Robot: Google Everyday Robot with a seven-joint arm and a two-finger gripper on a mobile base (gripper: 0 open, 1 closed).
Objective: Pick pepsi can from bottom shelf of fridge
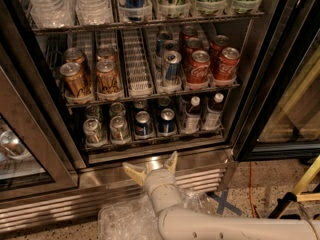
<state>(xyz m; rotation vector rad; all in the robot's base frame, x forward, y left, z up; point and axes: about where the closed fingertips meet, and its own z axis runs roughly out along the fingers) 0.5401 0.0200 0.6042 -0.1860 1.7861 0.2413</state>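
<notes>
Two steps remained, reaching and grasping: the pepsi can (143, 124) stood untouched on the fridge's (200, 157) bottom shelf (155, 143), while the gripper (154, 167) hovered below, fingers spread and empty.

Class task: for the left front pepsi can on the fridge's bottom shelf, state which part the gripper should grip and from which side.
Probably the round sides of the upright pepsi can, above the lip of the bottom shelf, coming straight in from the front: the rack above covers its top. The gripper hangs open, low before the fridge.
</notes>
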